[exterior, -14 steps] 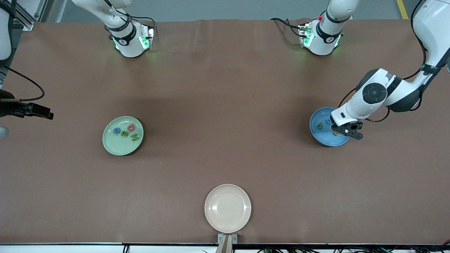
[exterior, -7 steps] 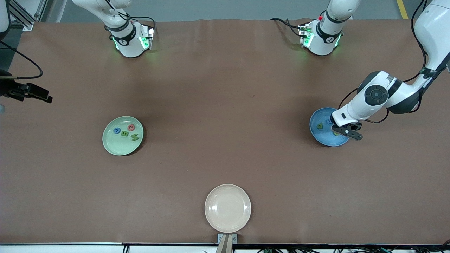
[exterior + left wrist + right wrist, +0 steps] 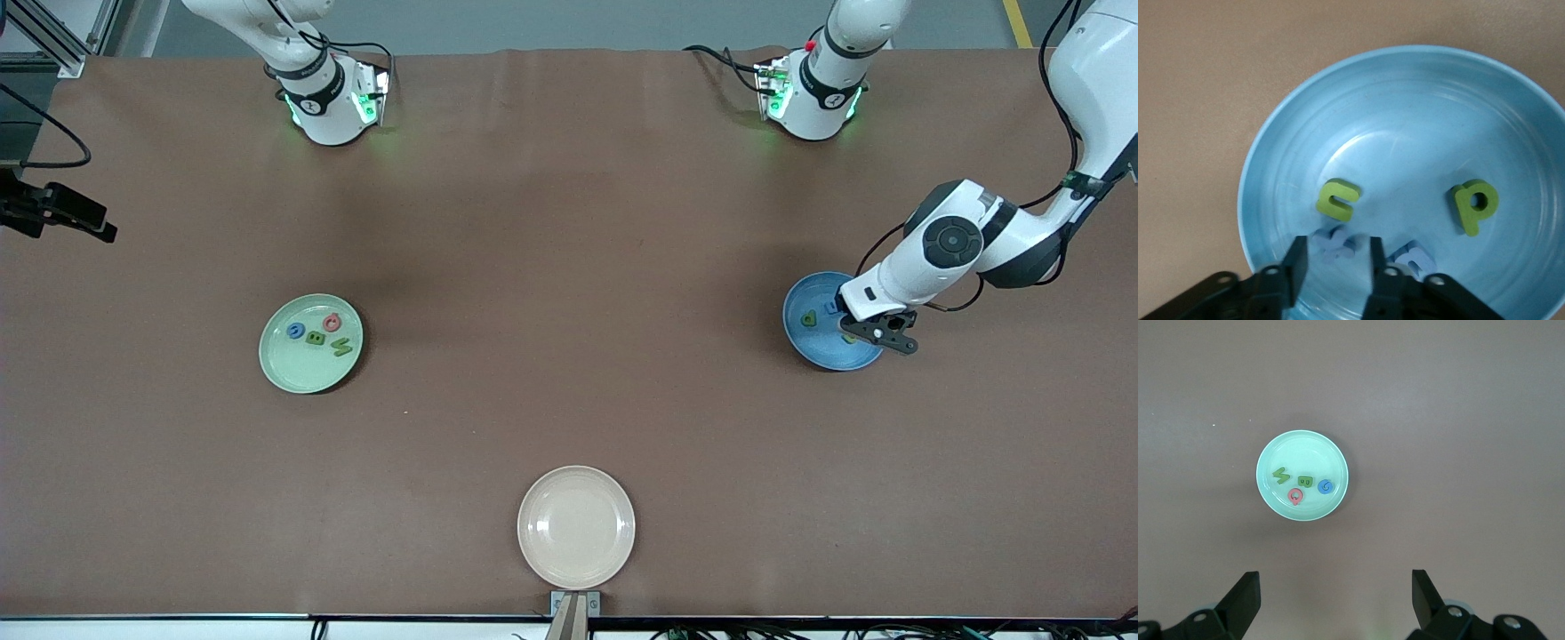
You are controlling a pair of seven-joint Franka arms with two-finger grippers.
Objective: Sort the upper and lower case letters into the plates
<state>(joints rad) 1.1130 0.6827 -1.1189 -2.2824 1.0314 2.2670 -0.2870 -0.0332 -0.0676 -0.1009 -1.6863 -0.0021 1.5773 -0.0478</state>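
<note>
On the brown counter [image 3: 569, 267] lie three round plates. The pale green plate [image 3: 283, 360] sits toward the right arm's end. The sky blue plate [image 3: 800, 342] sits toward the left arm's end. A cream-beige plate [image 3: 576, 527] lies between them, nearer to the front camera than either, and well apart from both.

The left gripper [image 3: 1335, 263] hangs low over the sky blue plate, its fingers [image 3: 1297, 267] parted a narrow way and gripping nothing. Just between and under them a pale blue letter [image 3: 1333, 241] lies on the plate. A lime green letter c [image 3: 1337, 199] lies just beside it. A second pale blue letter [image 3: 1413, 259] and a lime green letter p [image 3: 1475, 204] lie in the same plate.

The right gripper [image 3: 1335, 597] waits high over the counter at the right arm's end, its fingers spread wide and bare.

In the pale green plate lie four letters close together: a blue one [image 3: 296, 332], a pink one [image 3: 332, 323], a green B [image 3: 315, 338] and a green N [image 3: 341, 348].
</note>
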